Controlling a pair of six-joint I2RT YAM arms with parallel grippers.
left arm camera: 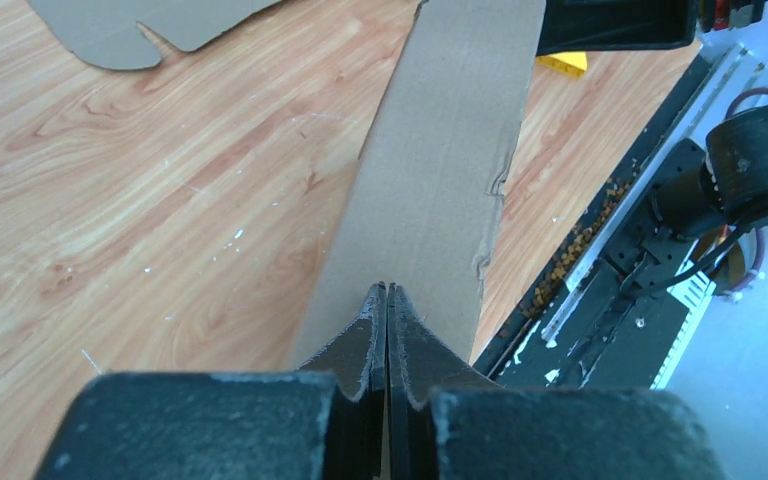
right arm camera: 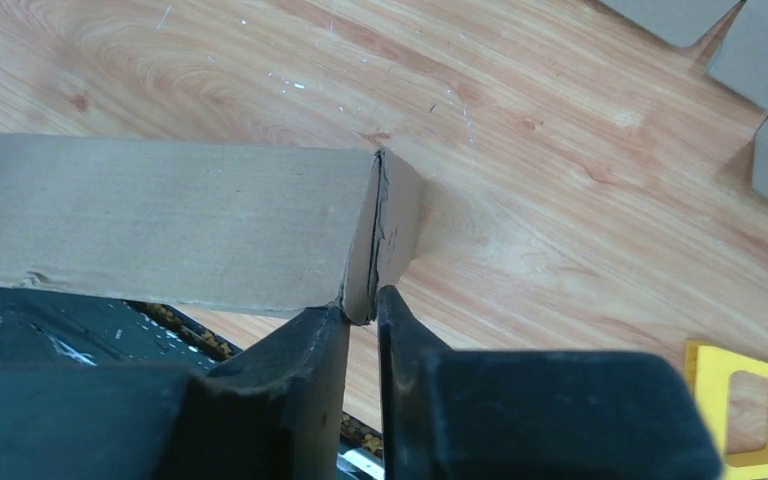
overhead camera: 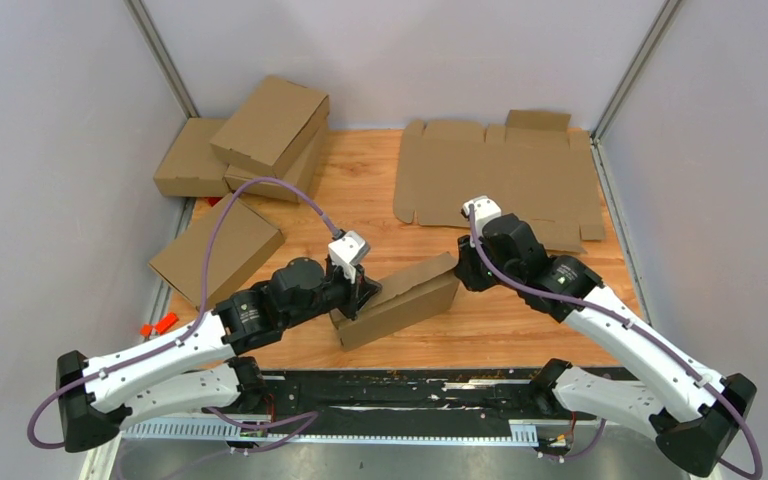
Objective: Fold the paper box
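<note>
The paper box is a shallow brown cardboard mailer lying slantwise near the table's front edge, its lid raised a little. My left gripper is at the box's left end. In the left wrist view its fingertips are pressed together, and the box's long panel stretches away beyond them. My right gripper is at the box's right end. In the right wrist view its jaws stand a narrow gap apart, with the lower edge of the box's end wall caught between the tips.
A flat die-cut cardboard sheet lies at the back right. Several folded brown boxes are piled at the back left, and another is by the left edge. A yellow piece lies on the wood. A black rail runs along the near edge.
</note>
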